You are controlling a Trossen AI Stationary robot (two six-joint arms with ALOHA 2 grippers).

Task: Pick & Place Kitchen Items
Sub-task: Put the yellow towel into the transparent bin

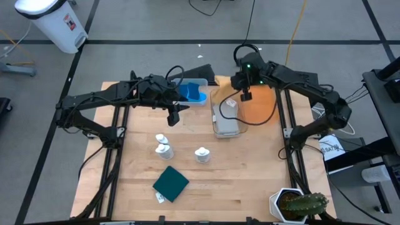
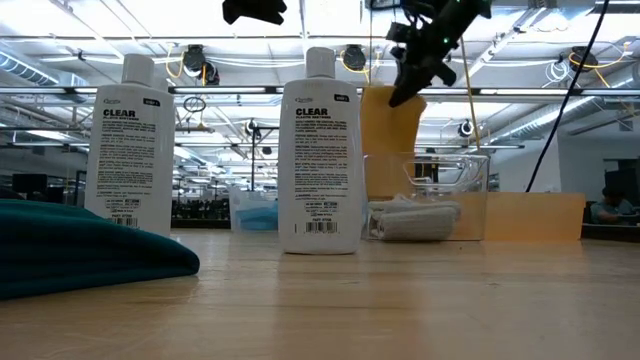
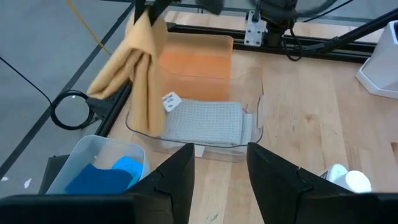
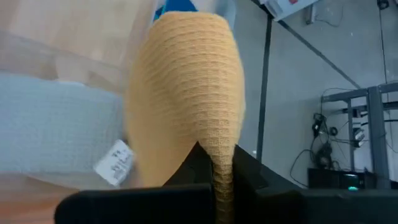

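Hanging from the right gripper (image 3: 144,5), the mustard-yellow cloth (image 3: 134,62) dangles above the clear bin (image 3: 256,118), lifted clear of the table (image 1: 244,181). Right gripper fingers are clamped tight on the cloth's top edge; right wrist view shows the fabric (image 4: 186,93) pinched between the two dark fingers. Cloth's lower end hangs over the bin's rim on the side toward the blue-cloth bin (image 3: 74,163), with a white tag (image 3: 170,101) near its bottom.

Inside the clear bin lies a grey folded cloth (image 3: 202,121), flat on the bottom. Orange tray (image 3: 196,68) sits just to the right of the clear bin, touching or nearly so. Blue cloth pieces (image 3: 109,174) sit in the smaller bin right beside the clear bin.

Left gripper (image 1: 175,113) hovers near the clear bin, on the blue-bin side, fingers (image 3: 177,177) partly spread and holding nothing, pointed toward the clear bin.

Three white bottles (image 1: 164,149) stand upright on the table, well apart from the clear bin toward the front: two close together, one (image 1: 201,154) a bit apart. Dark green folded cloth (image 1: 170,183) lies flat farther from the bin than the bottles. Potted cactus (image 1: 300,204) is at the table's front corner, well away from the bin.
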